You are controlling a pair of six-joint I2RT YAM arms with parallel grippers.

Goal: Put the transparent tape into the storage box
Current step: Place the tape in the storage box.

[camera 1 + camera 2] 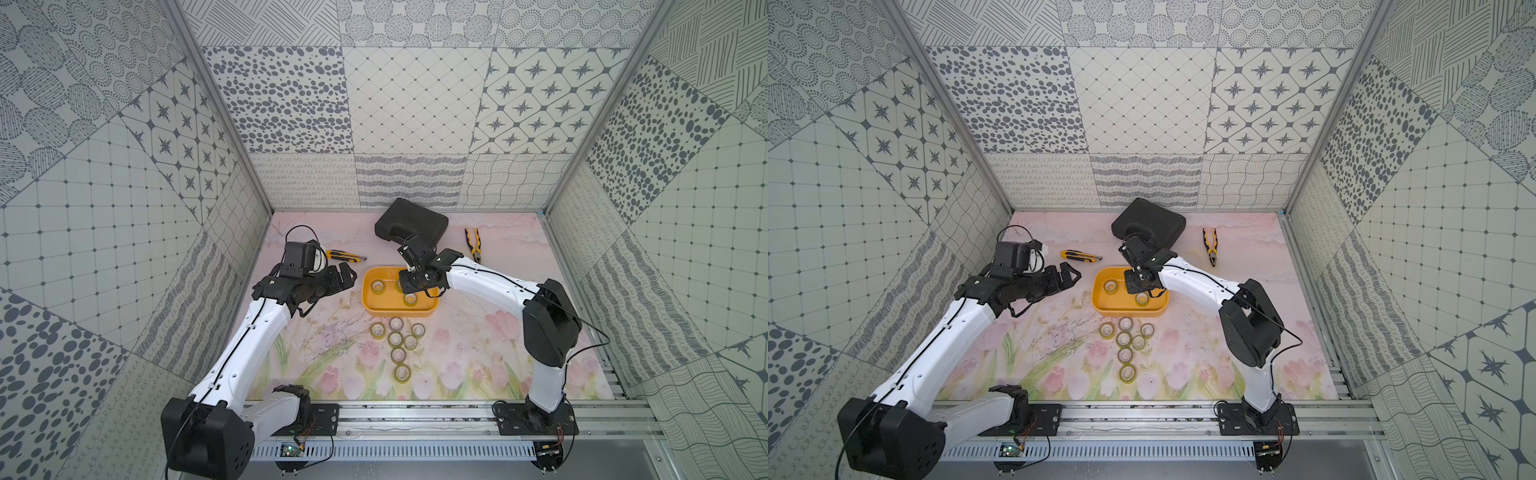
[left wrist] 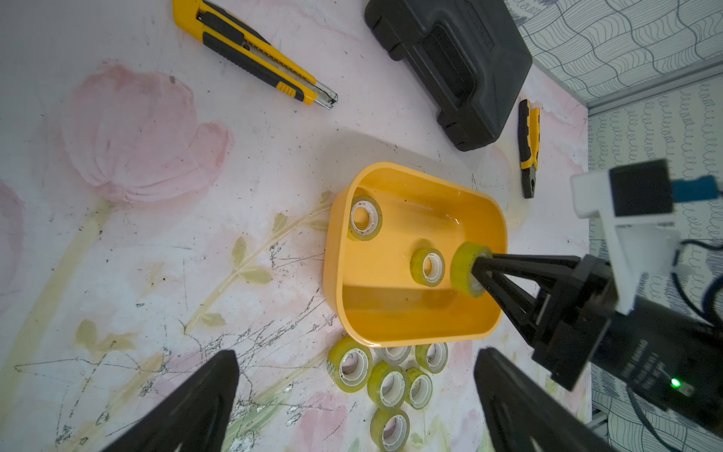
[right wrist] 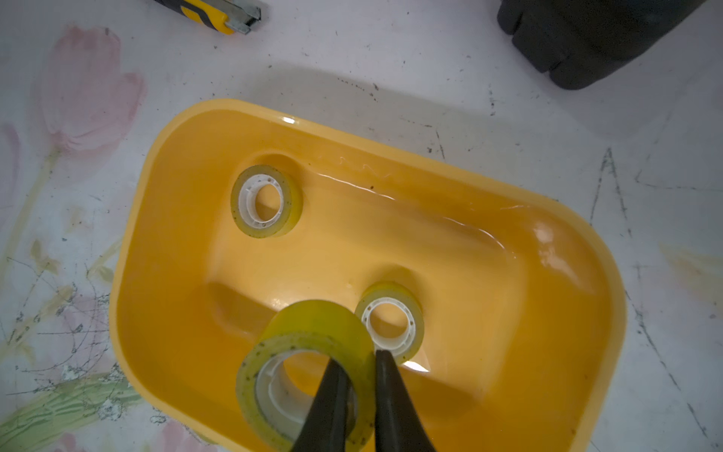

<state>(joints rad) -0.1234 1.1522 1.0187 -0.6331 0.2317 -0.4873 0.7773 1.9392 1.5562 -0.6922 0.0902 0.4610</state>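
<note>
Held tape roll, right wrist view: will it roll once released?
Probably briefly: the held tape roll hangs tilted, its wall pinched by the right gripper. The storage box walls should contain it. Its plastic core suggests stiffness.

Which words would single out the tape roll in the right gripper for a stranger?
On the flowered table, find the yellow storage box. Two tape rolls lie flat inside it. The third roll hangs above its floor, its wall pinched by the right gripper.
</note>
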